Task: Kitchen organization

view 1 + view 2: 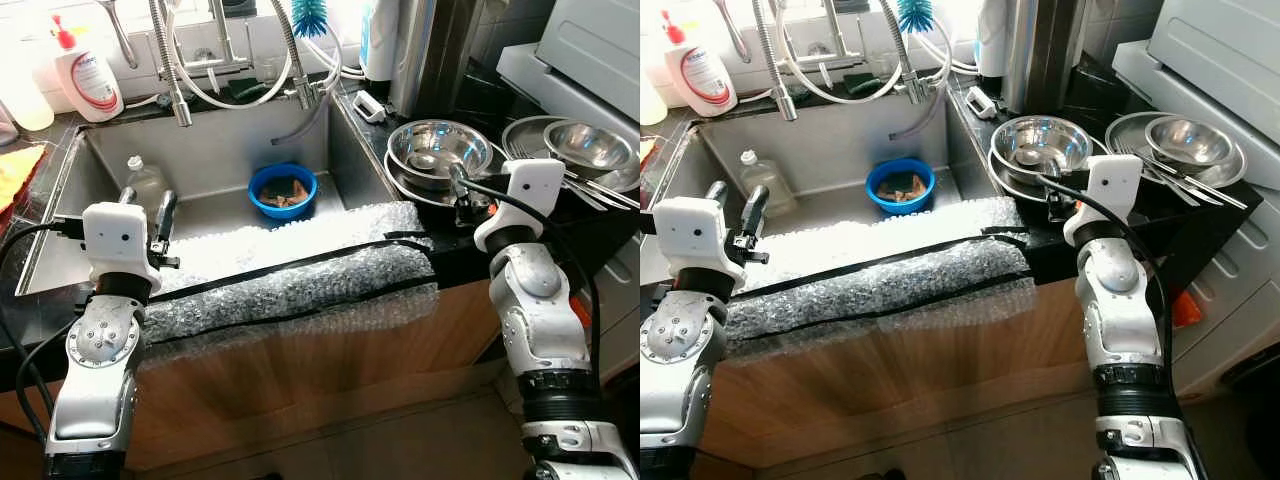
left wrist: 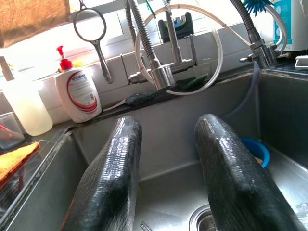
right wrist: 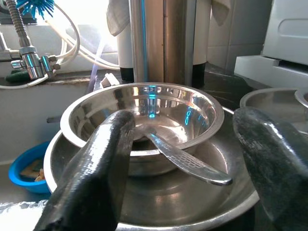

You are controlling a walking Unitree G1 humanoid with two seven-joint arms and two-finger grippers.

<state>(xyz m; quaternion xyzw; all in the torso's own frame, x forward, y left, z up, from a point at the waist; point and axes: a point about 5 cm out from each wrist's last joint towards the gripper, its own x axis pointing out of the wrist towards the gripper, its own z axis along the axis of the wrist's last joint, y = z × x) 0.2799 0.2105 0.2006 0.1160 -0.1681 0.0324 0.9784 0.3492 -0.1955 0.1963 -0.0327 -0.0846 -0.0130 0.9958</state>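
The robot stands in front of a steel sink set in a dark table. The front edge of the sink is covered with bubble wrap.

The left tool is raised over the left part of the sink, with its two black fingers spread apart and nothing between them. In the left wrist view they point toward the back wall of the sink and the faucet. Just beside this tool, in the sink, a clear plastic bottle lies near the left wall. A blue bowl with some brownish things in it stands on the sink bottom, near the middle.

The right tool is over the table to the right of the sink, right in front of a steel bowl. Its fingers are also spread wide and they hold nothing. The steel bowl sits inside a wider steel pan, and a spoon lies in the bowl with its handle resting over the rim toward the tool. Further right on the table stands a second steel bowl in a round tray, with some cutlery next to it.

Behind the sink, at the left, is a white soap bottle with a red pump, and a blue brush hangs near the faucet.
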